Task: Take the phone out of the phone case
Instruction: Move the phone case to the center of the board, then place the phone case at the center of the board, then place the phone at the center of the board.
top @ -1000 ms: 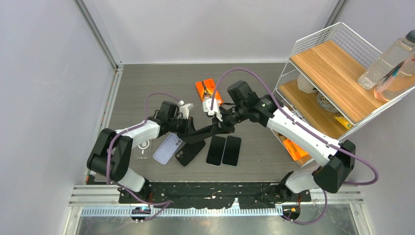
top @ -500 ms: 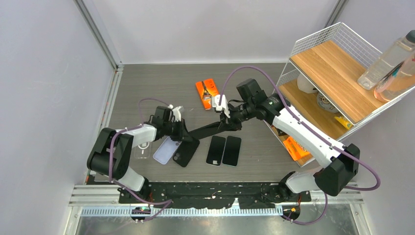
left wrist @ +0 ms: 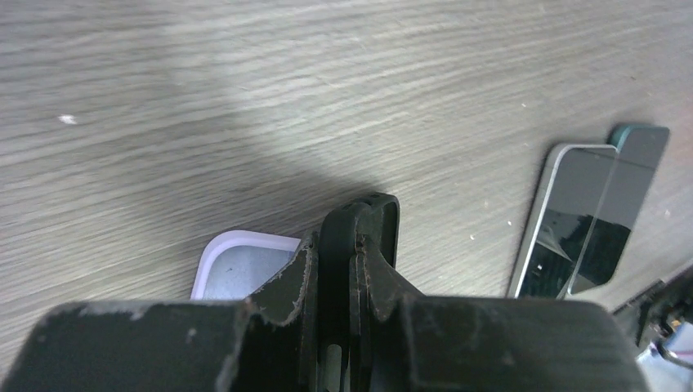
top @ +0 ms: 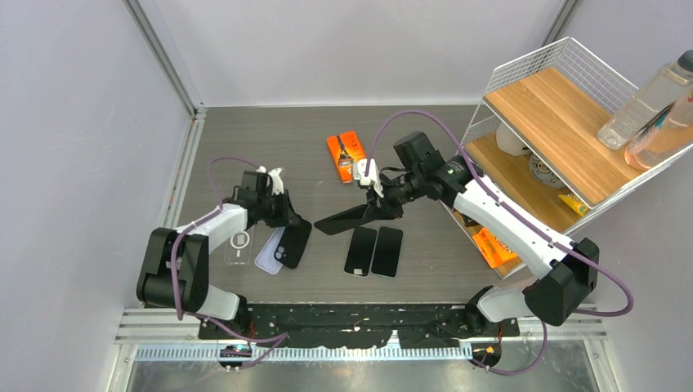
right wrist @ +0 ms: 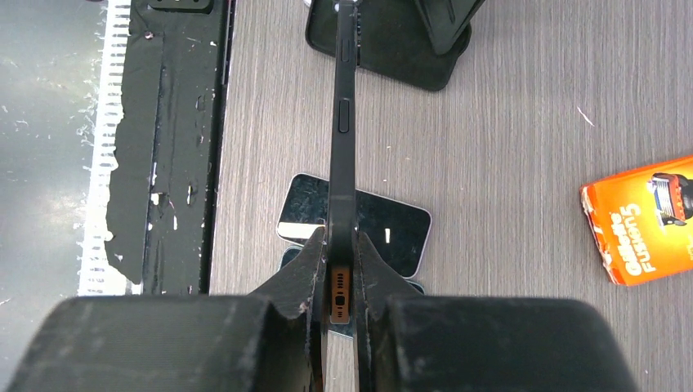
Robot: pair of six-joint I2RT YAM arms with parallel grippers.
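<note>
1. Top external view shows the two pieces apart. The black phone (top: 353,219) hangs in the air from the right gripper (top: 381,202), sloping down toward the table (top: 245,147). The black case (top: 297,242) is over by the left gripper (top: 286,219), with open table between case and phone.
2. The right gripper is pressed together on one end of the phone. From the right wrist camera the phone shows edge-on, with its charging port sitting between the fingers (right wrist: 298,278) and a side button further along.
3. The left gripper is pinched almost closed on the thin rim of the case, which looks hollow from the left wrist camera. The case stands tilted, with its lower end over a lilac case (top: 268,255). I cannot tell whether the two touch.
4. To my eye the main job is done, since the phone is out. What looks left is setting both pieces down and letting go.
5. Free space is ample. Two phones (top: 360,251) lie side by side just under the hanging phone. A clear case (top: 239,243) sits beside the lilac one, and an orange box (top: 346,155) lies further back. Each piece will need a bare patch of table.
</note>
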